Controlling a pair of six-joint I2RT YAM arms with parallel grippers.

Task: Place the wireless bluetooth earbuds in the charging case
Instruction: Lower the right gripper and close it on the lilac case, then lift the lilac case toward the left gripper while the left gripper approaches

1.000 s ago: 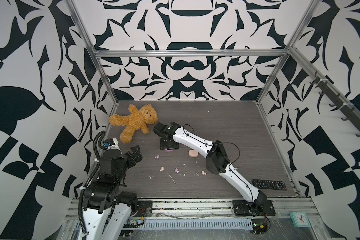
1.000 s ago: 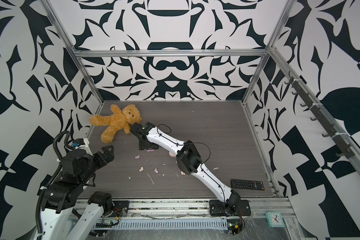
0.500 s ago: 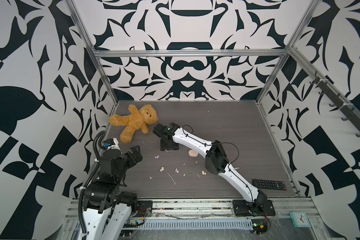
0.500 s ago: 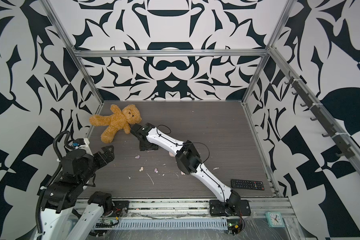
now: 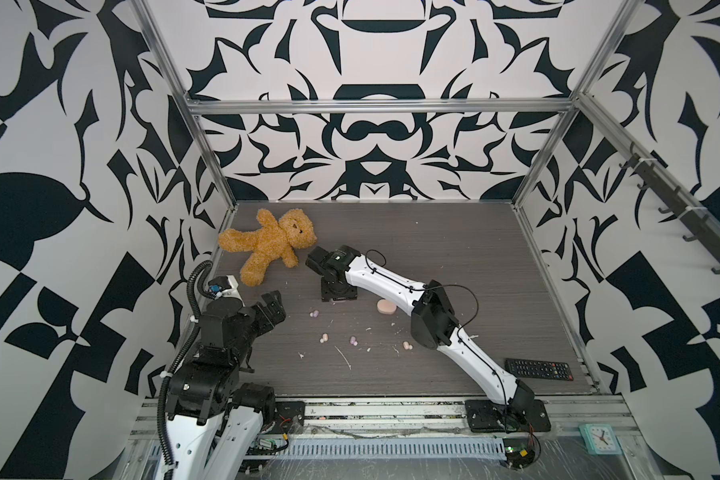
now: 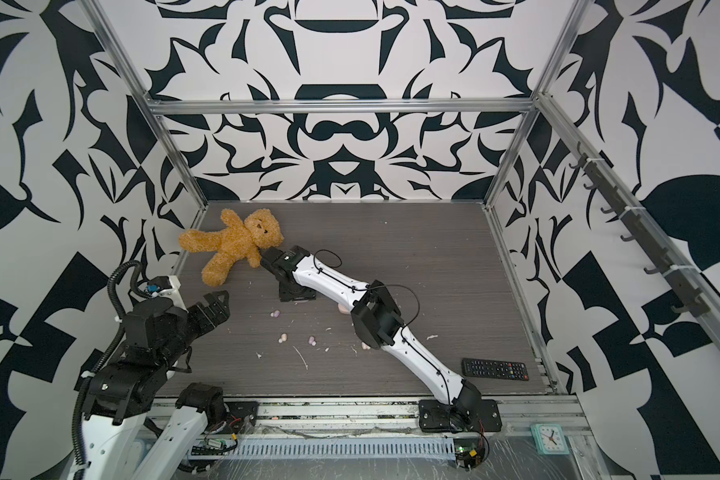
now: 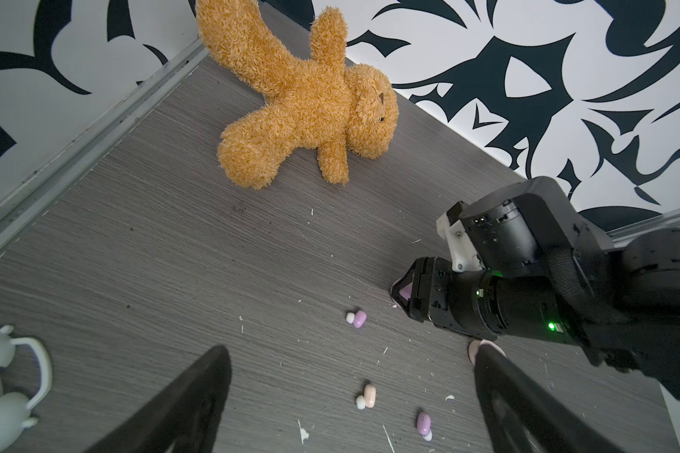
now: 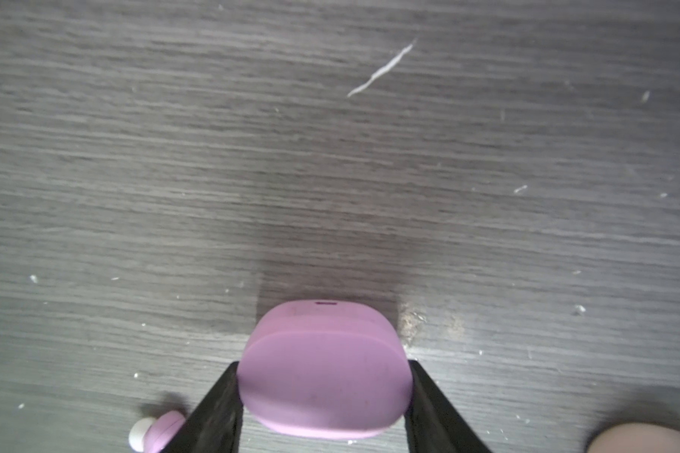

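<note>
My right gripper point(image 8: 322, 368) points down at the table near the teddy bear, shut on the closed lilac charging case point(image 8: 324, 337), one finger against each side. In both top views its body point(image 5: 336, 286) hides most of that case. A closed peach case point(image 5: 385, 307) lies partly under the right forearm. Several earbuds lie loose on the table: a lilac one point(image 5: 314, 313) just beside the right gripper, a peach one point(image 5: 323, 338), a second lilac one point(image 5: 353, 340) and a second peach one point(image 5: 407, 345). My left gripper point(image 5: 274, 307) hangs open and empty at the left, above the table.
A brown teddy bear point(image 5: 271, 245) lies at the back left, close to the right wrist. A black remote point(image 5: 539, 369) sits at the front right, by the right arm's base. White scraps point(image 5: 344, 356) litter the table among the earbuds.
The right gripper's fingers have closed in onto the sides of the lilac case. The left arm has not moved.
</note>
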